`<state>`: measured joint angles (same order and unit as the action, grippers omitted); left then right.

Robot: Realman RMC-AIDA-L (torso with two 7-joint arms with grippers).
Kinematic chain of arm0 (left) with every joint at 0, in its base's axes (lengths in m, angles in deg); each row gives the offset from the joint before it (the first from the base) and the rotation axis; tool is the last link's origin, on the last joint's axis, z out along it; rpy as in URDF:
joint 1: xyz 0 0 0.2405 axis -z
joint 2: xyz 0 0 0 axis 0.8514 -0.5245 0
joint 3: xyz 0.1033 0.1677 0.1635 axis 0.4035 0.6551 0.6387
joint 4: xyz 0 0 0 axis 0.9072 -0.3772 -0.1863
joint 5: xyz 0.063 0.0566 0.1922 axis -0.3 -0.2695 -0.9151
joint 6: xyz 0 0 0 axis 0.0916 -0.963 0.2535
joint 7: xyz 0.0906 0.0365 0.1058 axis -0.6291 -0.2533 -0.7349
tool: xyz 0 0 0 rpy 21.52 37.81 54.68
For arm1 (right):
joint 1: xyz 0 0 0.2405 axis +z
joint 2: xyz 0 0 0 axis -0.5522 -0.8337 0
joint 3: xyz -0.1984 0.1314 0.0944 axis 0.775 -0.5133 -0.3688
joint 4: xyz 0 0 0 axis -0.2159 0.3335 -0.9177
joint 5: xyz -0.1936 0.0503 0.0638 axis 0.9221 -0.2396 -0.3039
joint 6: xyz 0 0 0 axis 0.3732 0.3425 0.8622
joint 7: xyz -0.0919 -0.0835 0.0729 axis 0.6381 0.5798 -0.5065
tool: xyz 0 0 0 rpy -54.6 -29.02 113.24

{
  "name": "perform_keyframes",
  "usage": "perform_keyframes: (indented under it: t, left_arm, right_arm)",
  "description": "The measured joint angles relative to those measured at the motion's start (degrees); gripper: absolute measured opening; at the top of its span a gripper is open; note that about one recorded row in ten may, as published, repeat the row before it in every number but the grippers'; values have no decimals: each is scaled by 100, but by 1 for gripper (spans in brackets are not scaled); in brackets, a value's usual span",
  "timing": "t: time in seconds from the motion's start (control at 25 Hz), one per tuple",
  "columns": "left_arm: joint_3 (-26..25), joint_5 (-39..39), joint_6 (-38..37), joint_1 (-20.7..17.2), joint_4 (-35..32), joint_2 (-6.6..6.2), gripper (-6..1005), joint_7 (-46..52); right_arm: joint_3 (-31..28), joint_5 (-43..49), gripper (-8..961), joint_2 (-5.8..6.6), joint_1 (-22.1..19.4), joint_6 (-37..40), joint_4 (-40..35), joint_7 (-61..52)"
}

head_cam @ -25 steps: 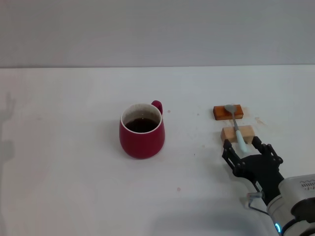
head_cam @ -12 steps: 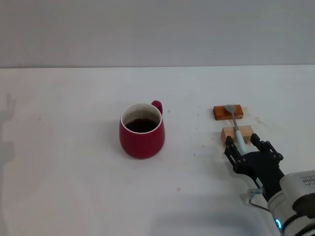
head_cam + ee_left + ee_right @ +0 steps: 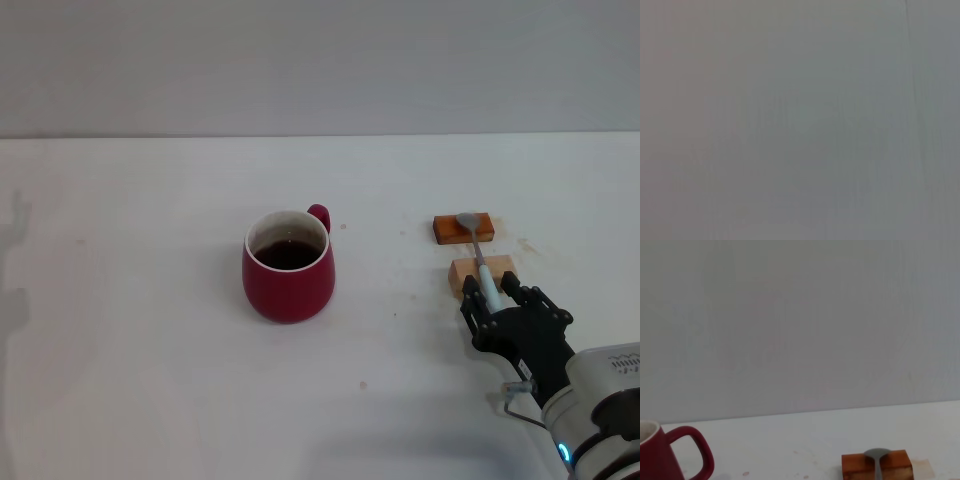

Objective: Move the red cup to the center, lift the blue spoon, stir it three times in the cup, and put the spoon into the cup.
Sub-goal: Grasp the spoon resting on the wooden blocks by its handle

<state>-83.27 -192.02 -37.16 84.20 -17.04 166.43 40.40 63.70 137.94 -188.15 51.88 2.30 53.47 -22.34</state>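
Writing was nowhere readable on the mug, the blocks or the spoon; only a faint dark mark showed on the white casing of the right arm, too small to make out. Counted up, the worktop carried one red cup, one blue spoon and two wooden blocks.

The cup stood upright near the middle, dark liquid inside, its loop handle turned toward the far right. Well to its right lay the spoon, bridging the blocks: its grey bowl rested on the orange-brown block farther away, and its light blue handle crossed the tan block nearer to me. The two blocks sat apart with a strip of bare worktop between them.

The right end effector was at the near end of the spoon handle, its black fingers spread a little with one on each side of the handle tip, not visibly pressing it. From the right wrist camera I could see the cup's handle, the orange-brown block and the spoon bowl against a plain wall. The left end effector was out of sight.
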Motion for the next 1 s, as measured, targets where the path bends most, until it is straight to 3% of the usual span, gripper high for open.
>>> perform_keyframes:
  t: [0.44, 0.52, 1.0]
  left_arm:
    - [0, 1, -2, 0, 1, -7, 825, 0]
    - [0, 1, -5, 1, 4, -9, 825, 0]
    - [-65, -27, -8, -7, 0, -21, 825, 0]
  right_arm:
    - [-15, 0, 474, 0, 53, -71, -2, 0]
    - [-15, 0, 400, 0, 53, -71, -4, 0]
    - [-15, -62, 393, -1, 53, -80, -5, -9]
